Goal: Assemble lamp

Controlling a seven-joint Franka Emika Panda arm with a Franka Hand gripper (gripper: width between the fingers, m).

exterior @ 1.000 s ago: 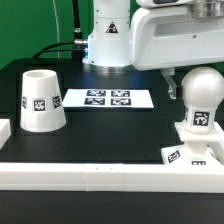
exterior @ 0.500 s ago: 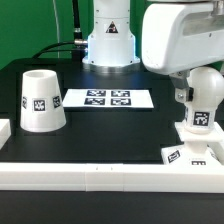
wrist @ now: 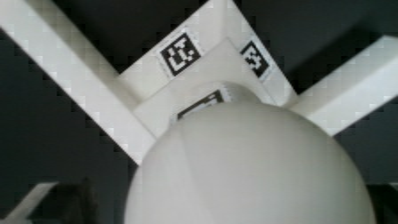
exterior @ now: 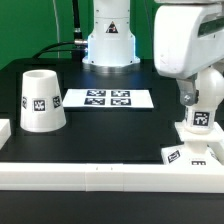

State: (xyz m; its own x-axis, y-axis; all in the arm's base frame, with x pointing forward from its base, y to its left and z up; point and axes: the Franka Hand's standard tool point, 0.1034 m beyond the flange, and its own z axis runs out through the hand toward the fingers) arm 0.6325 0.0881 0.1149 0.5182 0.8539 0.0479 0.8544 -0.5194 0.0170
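Observation:
The rounded white bulb [exterior: 207,92] stands upright on the flat square base [exterior: 190,153] at the exterior view's right, by the front rail. My gripper [exterior: 201,99] is down around the bulb, with one dark finger [exterior: 185,97] beside its left flank. In the wrist view the bulb [wrist: 240,165] fills the near field and the tagged base [wrist: 210,62] lies beyond it. One finger [wrist: 38,205] shows apart from the bulb, so the jaws stand open. The tapered shade [exterior: 40,98] stands mouth up at the exterior view's left.
The marker board [exterior: 105,98] lies flat at the back middle. A long white rail [exterior: 100,174] runs along the front edge, and a short rail end [exterior: 4,130] sits at the left. The arm's base [exterior: 108,40] stands behind the board.
My gripper has turned in place and still sits over the bulb, covering its top. The bulb, base and shade have not moved.

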